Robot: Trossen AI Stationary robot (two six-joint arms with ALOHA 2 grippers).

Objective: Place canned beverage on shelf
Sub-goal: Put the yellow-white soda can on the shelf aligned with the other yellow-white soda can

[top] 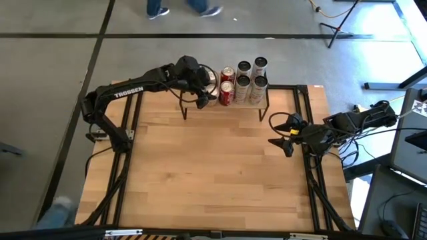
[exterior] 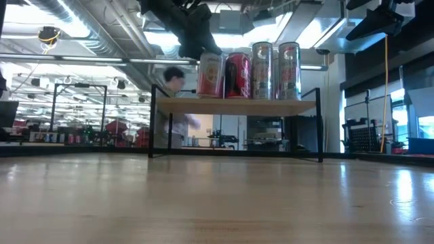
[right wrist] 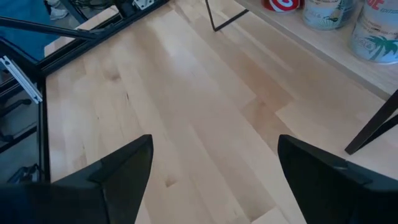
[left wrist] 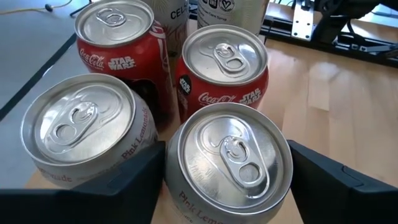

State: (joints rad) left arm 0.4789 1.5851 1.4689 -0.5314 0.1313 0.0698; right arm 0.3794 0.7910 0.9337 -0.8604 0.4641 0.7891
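The shelf [exterior: 237, 106], a low wood board on black legs, stands at the table's far middle. Its cans stand upright on their bases: two silver pink-lemonade cans, two red cola cans [left wrist: 224, 65] and several white cans [top: 251, 75]. My left gripper [top: 200, 93] hangs over the shelf's left end, slanting down. It is open, with its fingers close on either side of the nearer lemonade can [left wrist: 230, 165]. The other lemonade can [left wrist: 81, 127] stands beside it. My right gripper [top: 280, 130] waits open above the table's right side with nothing between its fingers [right wrist: 214, 168].
Bare tabletop [top: 213, 167] lies in front of the shelf and under it. Black rails run along the table's left and right sides. A blurred person [exterior: 175, 78] shows in the room behind the shelf, and feet [top: 180, 8] on the floor beyond the table.
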